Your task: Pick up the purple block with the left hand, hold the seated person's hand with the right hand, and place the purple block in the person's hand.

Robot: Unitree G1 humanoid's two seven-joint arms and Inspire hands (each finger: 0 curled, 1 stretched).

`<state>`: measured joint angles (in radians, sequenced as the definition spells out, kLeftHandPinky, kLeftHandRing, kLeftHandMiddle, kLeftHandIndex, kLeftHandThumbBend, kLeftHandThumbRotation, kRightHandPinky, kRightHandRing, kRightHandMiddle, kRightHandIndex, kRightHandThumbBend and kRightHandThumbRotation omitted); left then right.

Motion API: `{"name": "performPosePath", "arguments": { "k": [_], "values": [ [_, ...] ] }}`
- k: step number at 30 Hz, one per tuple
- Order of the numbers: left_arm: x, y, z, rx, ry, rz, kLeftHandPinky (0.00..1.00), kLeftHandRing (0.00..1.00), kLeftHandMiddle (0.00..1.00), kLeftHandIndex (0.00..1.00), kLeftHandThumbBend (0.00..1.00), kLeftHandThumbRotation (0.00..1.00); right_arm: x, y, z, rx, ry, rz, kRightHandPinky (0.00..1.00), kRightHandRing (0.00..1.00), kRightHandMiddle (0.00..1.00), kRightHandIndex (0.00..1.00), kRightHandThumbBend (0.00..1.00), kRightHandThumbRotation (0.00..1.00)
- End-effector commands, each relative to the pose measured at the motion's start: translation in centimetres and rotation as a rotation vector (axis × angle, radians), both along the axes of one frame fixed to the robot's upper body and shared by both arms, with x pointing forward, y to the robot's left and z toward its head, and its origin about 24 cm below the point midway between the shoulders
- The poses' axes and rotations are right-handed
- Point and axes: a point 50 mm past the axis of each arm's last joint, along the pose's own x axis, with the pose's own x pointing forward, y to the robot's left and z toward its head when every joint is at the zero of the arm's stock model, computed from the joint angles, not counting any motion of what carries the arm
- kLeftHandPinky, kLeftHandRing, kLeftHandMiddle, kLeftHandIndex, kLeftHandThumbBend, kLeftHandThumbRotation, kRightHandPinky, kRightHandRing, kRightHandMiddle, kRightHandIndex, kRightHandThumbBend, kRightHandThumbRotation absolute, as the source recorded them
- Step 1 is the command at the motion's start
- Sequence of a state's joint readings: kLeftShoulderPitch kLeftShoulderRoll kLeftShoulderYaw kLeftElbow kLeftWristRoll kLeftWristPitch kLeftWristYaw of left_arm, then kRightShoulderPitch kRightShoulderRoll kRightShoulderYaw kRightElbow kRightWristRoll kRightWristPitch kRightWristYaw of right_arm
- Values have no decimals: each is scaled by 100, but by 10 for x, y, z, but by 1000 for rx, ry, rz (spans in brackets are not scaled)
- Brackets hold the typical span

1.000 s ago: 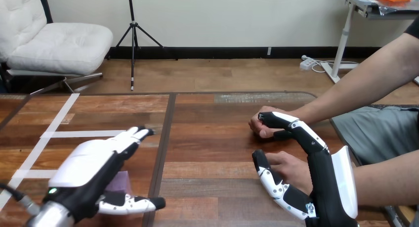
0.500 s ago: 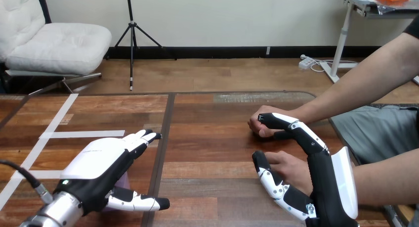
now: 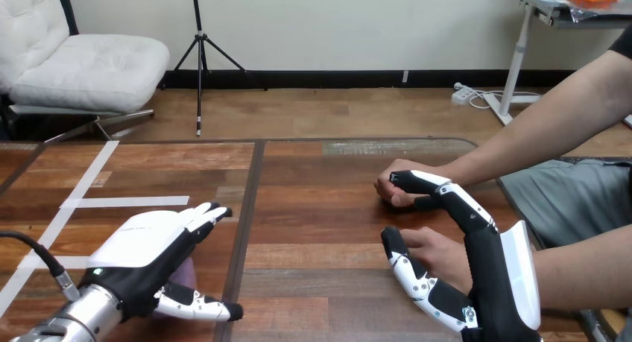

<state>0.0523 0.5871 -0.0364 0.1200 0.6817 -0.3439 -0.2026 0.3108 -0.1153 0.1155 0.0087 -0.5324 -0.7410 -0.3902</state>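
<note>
**Q:** What is being shown in the head view on the robot's left side?

**A:** The left hand (image 3: 145,245) is being held low over the wooden table (image 3: 320,208), palm down, near the bottom left corner. Its fingers (image 3: 205,214) are being held straight forward and its thumb is being spread sideways, so nothing is being grasped. The purple block (image 3: 187,270) is being covered by the palm, with a sliver showing between palm and thumb. Whether the palm is touching it cannot be told.

**Q:** And on the right side?

**A:** The right hand (image 3: 488,271) is being held on edge, unclenched. The person's nearer hand (image 3: 441,254) is being seen between its thumb and its curved fingers (image 3: 447,194), but lower down, on the table, and nothing is being curled round it. The fingertips are being held well higher than the person's farther hand (image 3: 393,185), a fist on the table.
</note>
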Motion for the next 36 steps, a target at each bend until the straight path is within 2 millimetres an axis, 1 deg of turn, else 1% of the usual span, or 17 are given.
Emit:
{"name": "performPosePath", "arguments": {
  "k": [1, 9, 20, 36],
  "values": [
    [17, 0, 17, 47, -49, -17, 93, 96, 98, 94, 93, 44, 7, 1, 15, 0, -77, 7, 67, 74, 73, 70, 35, 19],
    [19, 1, 19, 71, -37, -9, 94, 97, 98, 93, 92, 41, 7, 0, 14, -5, -76, 6, 68, 74, 73, 70, 35, 20],
    [18, 3, 22, 76, -37, -4, 93, 95, 96, 91, 90, 32, 7, 0, 14, -4, -68, 8, 68, 74, 73, 70, 35, 21],
    [14, 6, 24, 72, -56, -2, 90, 93, 94, 90, 91, 29, 8, 0, 15, -19, -69, 13, 67, 73, 72, 70, 34, 22]
  ]
}}
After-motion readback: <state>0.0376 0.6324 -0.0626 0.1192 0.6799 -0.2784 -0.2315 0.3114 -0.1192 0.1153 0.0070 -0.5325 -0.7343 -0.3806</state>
